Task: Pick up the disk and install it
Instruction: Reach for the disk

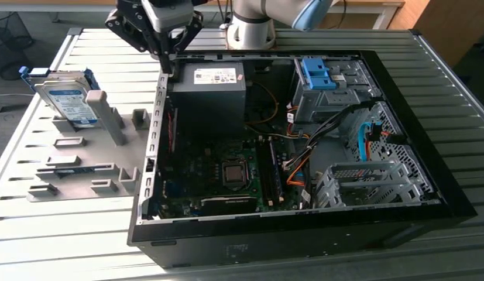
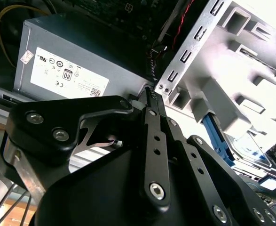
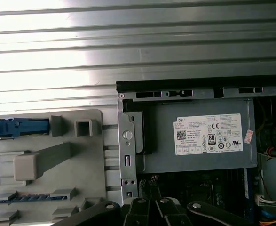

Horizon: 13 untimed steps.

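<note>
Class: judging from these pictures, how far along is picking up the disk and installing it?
Nothing looks done: the disk stands in its grey holder at the exterior view's left. In hand: nothing; the gripper is shut and empty above the case edge, beside the power supply. Left: both pickup and installation.

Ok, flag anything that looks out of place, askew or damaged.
Nothing looks damaged or spilled. The disk stands on edge, slightly tilted, in the grey holder beside the open case; that looks like its rest slot. The gripper, shut and empty, is by the case's edge near the power supply.
</note>
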Available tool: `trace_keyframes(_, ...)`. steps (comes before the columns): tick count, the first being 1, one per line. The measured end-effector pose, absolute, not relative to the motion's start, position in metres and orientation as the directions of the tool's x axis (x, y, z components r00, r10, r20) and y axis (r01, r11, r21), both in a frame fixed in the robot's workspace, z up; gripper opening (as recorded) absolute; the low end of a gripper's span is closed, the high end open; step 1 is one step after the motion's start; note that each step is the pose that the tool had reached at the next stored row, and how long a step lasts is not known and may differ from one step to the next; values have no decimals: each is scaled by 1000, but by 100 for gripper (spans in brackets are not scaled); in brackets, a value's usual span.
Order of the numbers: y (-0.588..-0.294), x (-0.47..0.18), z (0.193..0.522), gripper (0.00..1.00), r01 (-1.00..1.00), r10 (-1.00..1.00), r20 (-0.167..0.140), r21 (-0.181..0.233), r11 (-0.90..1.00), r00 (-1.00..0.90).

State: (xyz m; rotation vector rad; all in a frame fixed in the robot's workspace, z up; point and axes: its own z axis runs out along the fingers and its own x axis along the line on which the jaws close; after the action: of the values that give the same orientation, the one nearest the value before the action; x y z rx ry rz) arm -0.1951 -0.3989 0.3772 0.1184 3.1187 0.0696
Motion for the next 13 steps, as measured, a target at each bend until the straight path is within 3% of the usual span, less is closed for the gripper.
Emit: trace_keyframes(13, -399, -203, 375, 11, 75, 76, -18, 45, 996, -997)
